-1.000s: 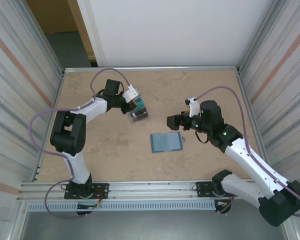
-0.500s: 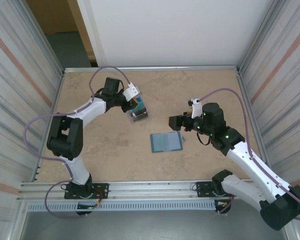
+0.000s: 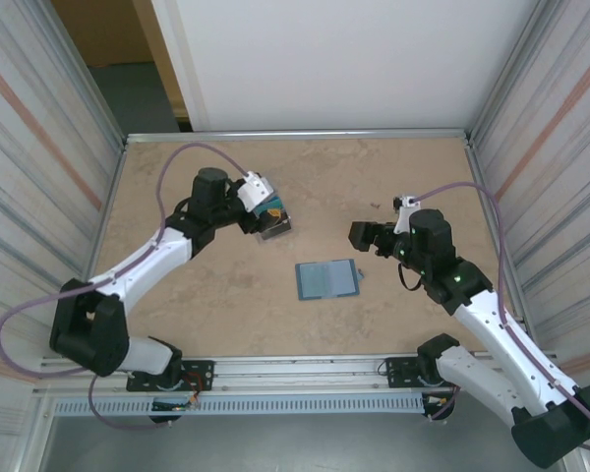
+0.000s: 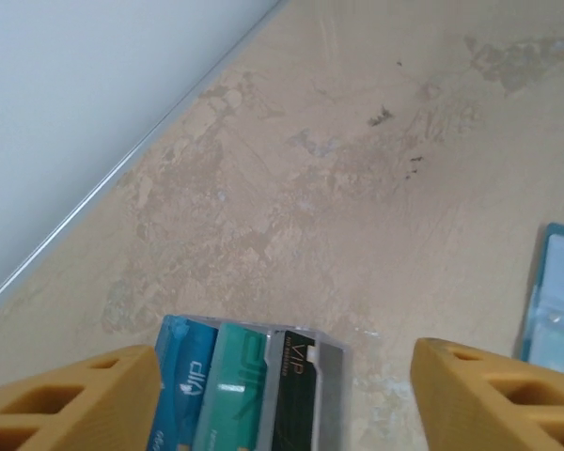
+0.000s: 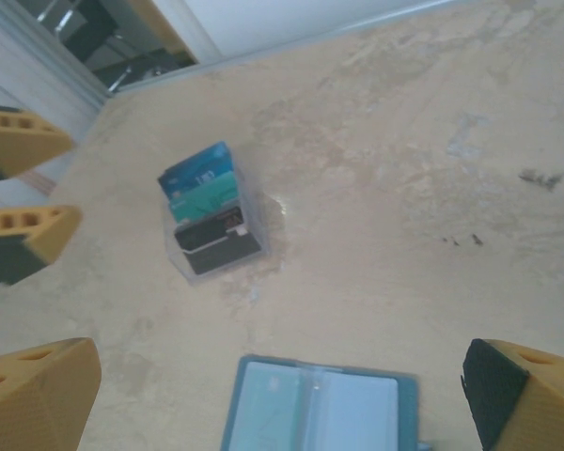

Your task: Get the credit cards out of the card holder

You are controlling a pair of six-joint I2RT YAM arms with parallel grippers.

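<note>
Here, on the tabletop [image 3: 236, 320], left of middle and toward the far side, 2 credit cards [image 4: 211, 390], blue and teal, upright in a clear stand [image 4: 334, 399] beside 1 black card [image 4: 291, 385]. Near the stand, on its far-left side and clear of the cards, the left tool [image 3: 268, 206], spread wide, gripping nothing. Nearer and to the right, apart from the stand, the card holder [image 3: 326, 279], flat and open, pale pockets up. Further right, the right tool [image 3: 360, 236], likewise spread wide and empty, facing left toward both.
</note>
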